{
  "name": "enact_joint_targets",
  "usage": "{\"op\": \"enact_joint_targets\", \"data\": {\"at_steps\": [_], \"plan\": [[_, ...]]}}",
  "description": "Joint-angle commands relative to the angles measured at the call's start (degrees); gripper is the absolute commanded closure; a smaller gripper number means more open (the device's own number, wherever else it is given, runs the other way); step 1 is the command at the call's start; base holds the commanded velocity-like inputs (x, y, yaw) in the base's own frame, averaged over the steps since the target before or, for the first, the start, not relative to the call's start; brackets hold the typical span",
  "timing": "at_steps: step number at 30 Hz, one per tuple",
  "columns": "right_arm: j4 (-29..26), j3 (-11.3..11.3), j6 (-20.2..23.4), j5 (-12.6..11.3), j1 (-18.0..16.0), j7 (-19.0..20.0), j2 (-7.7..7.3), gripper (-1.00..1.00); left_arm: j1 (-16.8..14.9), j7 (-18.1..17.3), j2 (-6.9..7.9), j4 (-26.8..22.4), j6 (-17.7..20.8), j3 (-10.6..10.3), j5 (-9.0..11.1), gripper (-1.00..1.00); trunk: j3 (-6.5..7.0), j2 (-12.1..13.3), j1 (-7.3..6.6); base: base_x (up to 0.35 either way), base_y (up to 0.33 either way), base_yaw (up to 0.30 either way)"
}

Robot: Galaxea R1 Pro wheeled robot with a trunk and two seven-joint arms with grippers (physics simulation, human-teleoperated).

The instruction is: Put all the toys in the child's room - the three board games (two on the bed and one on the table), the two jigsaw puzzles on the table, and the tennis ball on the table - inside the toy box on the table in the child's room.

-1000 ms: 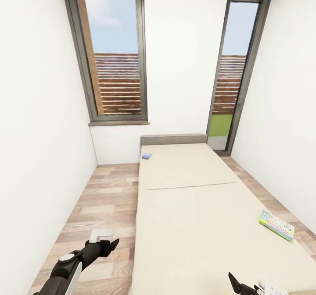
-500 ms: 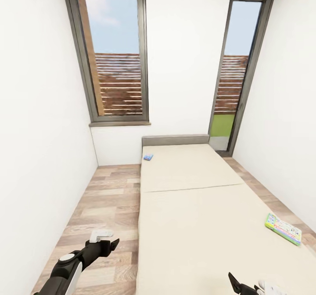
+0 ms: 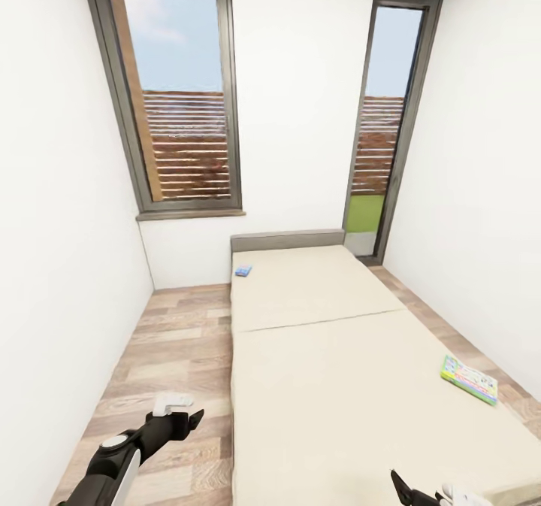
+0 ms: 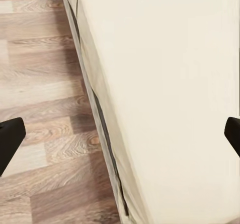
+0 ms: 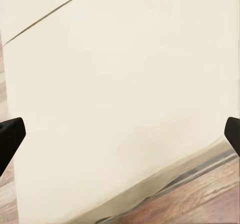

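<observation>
Closest in, the left gripper (image 3: 191, 416) is hanging low over the wood floor (image 3: 176, 340) just beside the bed (image 3: 323, 386), arm angled up and inward, and the left wrist view is showing its fingers (image 4: 10, 141) spread wide over the mattress edge and dark frame, a detail the head view isn't giving. The right gripper (image 3: 406, 489) is poking in at the bottom edge over the mattress, fingers (image 5: 9, 136) also wide apart, holding nothing. Further out, a green-edged board game (image 3: 469, 378) is lying flat near the bed's right edge. Way back by the grey headboard (image 3: 287, 240), a small blue board game (image 3: 243, 271) is sitting at the left corner. Two tall windows (image 3: 176, 92) are filling the far wall.
</observation>
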Motion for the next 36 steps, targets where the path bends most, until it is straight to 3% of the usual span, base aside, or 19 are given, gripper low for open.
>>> {"op": "enact_joint_targets", "data": {"at_steps": [1, 23, 36], "plan": [[-0.1, -0.2, 0.4, -0.5, 0.0, 0.3, 0.06, -1.0, 0.0, -0.3, -0.02, -0.1, 0.4, 0.1, 0.0, -1.0, -0.09, -0.1, 0.03, 0.0, 0.053, -0.151], [0.4, -0.2, 0.4, -0.5, 0.0, 0.3, 0.06, -1.0, 0.0, -0.4, 0.07, -0.1, 0.4, 0.1, 0.1, -1.0, -0.06, -0.1, 0.03, 0.0, 0.119, -0.022], [0.6, -0.2, 0.4, -0.5, 0.0, 0.3, 0.06, -1.0, 0.0, -0.3, 0.02, -0.1, 0.4, 0.1, 0.0, -1.0, 0.05, -0.1, 0.03, 0.044, 0.076, -0.129]]}}
